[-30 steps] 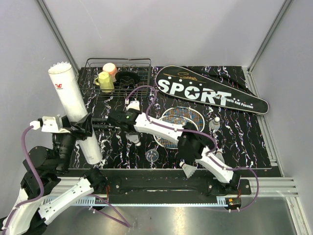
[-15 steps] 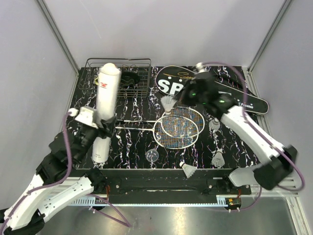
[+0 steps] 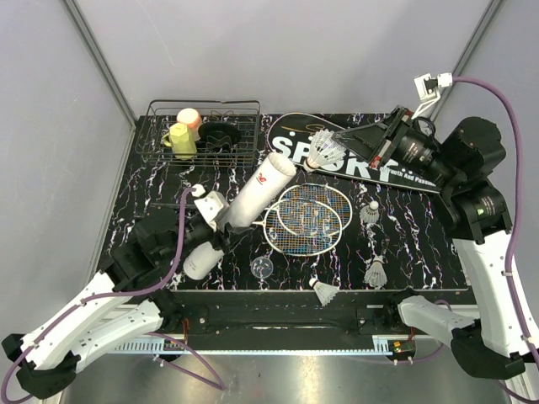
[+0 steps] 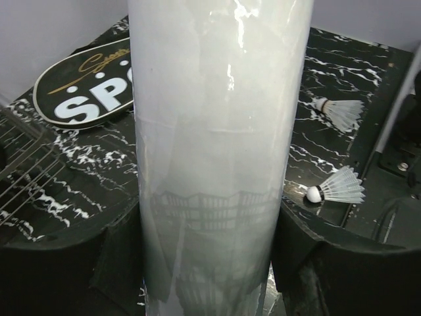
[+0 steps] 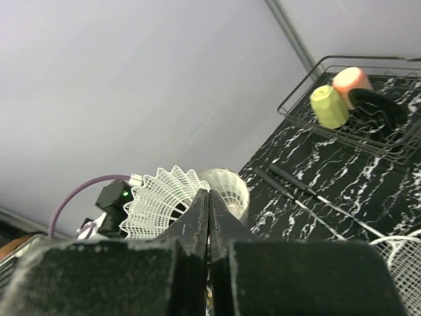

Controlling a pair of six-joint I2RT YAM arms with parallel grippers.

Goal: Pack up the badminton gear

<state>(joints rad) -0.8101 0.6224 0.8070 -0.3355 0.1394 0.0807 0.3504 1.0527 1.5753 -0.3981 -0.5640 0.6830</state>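
Top external view showed the long white tube (image 3: pixel 253 198) tilted above the black marbled table (image 3: pixel 421 244), grasped between the fingers of the left gripper (image 3: pixel 217 220). The right gripper (image 3: pixel 344 145) was clenched on a small white feathered shuttlecock (image 3: pixel 324 151) over the black "SPORT" bag (image 3: pixel 413 172). Two white-strung rackets (image 3: pixel 307 217) lay between, with three loose shuttlecocks (image 3: pixel 370 213) nearby. A black wire basket (image 3: pixel 160 126) stood behind, against grey walls.

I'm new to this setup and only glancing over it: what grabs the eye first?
The left hand grips the long white tube, tilted up toward the right hand, which pinches a shuttlecock above the SPORT bag. Two rackets lie overlapping mid-table, with three loose shuttlecocks near them.
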